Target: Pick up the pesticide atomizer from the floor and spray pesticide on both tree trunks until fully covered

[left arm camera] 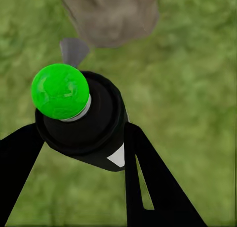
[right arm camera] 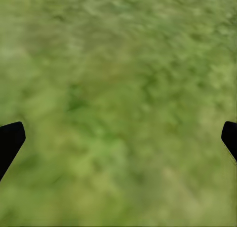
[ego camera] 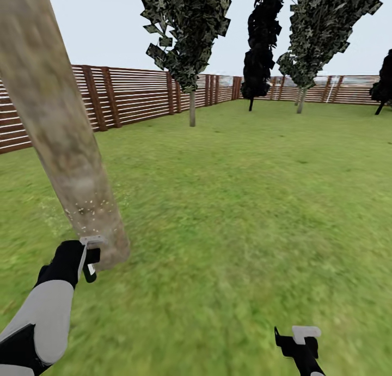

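Left gripper (ego camera: 90, 256) sits low at the foot of the near trunk (ego camera: 65, 141), clamped on the atomizer (left arm camera: 84, 121). In the left wrist view the black fingers (left arm camera: 148, 182) squeeze the dark bottle from both sides, its bright green cap facing the camera and a white patch on its flank. The bottle is just beside the trunk base, nozzle end toward the bark.

White specks of pesticide (ego camera: 90, 207) dot a low band of the trunk; the bark above looks bare, so I judge the coverage only begun. The good way through this step, I'd say: keep the nozzle aimed square at the bark, hold close without touching, and work upward in steady passes, then around the far side, which is hidden here.

Right gripper (ego camera: 298, 340) hangs over the grass (right arm camera: 118, 108), fingers wide apart and empty.

A second tree (ego camera: 191, 101) stands by the fence (ego camera: 130, 95), well apart, seemingly unsprayed, though it's too far to be sure.
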`<state>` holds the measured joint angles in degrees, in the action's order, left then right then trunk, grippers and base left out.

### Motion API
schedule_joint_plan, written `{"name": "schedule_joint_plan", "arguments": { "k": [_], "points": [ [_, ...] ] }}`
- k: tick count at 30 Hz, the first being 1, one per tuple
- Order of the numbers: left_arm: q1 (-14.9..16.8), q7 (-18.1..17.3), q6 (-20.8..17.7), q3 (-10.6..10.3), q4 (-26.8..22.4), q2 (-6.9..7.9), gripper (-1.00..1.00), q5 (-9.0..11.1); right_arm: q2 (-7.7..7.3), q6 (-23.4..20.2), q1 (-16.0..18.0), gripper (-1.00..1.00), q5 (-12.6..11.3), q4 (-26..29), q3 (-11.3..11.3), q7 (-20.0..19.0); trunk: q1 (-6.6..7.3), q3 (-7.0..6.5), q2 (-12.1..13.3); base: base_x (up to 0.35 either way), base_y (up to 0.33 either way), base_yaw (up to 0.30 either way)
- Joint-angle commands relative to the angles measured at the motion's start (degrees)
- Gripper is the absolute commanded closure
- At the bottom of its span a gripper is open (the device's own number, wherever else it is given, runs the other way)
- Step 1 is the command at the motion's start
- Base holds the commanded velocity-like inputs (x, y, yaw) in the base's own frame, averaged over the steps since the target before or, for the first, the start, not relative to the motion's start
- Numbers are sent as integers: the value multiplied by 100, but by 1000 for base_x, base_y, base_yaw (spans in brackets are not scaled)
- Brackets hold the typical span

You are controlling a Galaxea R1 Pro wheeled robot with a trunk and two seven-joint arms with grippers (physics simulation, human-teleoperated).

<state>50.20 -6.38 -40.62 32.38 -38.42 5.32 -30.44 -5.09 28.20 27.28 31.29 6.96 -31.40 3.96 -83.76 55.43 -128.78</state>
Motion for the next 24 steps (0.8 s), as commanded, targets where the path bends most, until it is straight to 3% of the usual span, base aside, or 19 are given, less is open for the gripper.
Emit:
{"name": "schedule_joint_plan", "arguments": {
  "k": [1,6,15,24],
  "points": [
    [-46,-56,-14,27,-9,-3,100,-56,-1,19,5,-100,61,-11,-24,35,-1,5,-2,234,-195,23],
    [-173,-52,90,115,-3,-4,100,-58,5,19,5,-100,61,-17,-24,32,-1,5,-2,238,-187,31],
    [-177,-47,98,119,-8,-12,100,-59,8,20,5,-100,61,-20,-24,33,-1,5,-2,154,-237,246],
    [-177,-47,98,119,-66,-13,100,-58,8,19,5,-100,61,-19,-24,32,-1,5,-2,141,-244,12]
  ]
}}
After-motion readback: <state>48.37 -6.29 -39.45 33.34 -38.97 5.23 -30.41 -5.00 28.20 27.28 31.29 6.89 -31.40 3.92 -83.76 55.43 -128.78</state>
